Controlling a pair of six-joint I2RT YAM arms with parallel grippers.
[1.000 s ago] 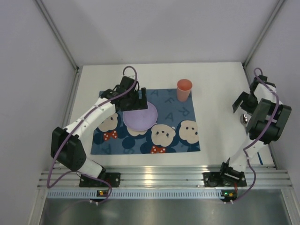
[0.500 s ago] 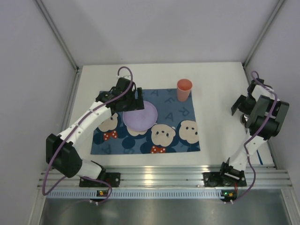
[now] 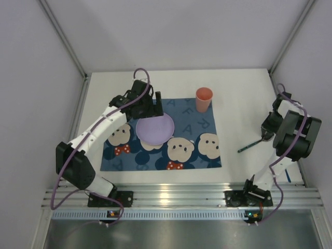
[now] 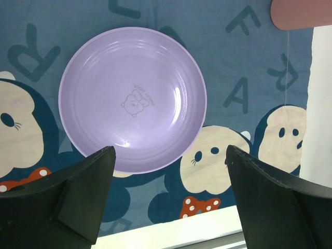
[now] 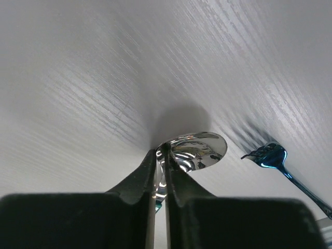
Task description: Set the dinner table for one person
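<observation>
On the white dinner table [image 3: 238, 98] lies a dark blue cartoon mat [image 3: 202, 124]. A purple plate [image 3: 154, 129] [image 4: 132, 98] rests on it, and an orange cup [image 3: 204, 99] [image 4: 301, 13] stands at its far edge. My left gripper [image 3: 155, 104] [image 4: 171, 192] hovers open above the plate's far rim, holding nothing. At the table's right side my right gripper [image 3: 267, 134] [image 5: 162, 150] is shut on a shiny spoon [image 5: 199, 150] at the neck, just behind the bowl. The spoon's dark handle [image 3: 250, 146] sticks out to the left. The bowl sits low over the table [image 5: 104, 62].
A blue fork [image 5: 270, 154] lies on the table just right of the spoon bowl. The right wall and its corner post [image 3: 290, 41] stand close to the right arm. An aluminium rail [image 3: 171, 196] runs along the near edge.
My right gripper has dropped to the table and shut on the spoon, whose handle now shows to the left. The left gripper has shifted slightly over the plate's far rim, still open.
</observation>
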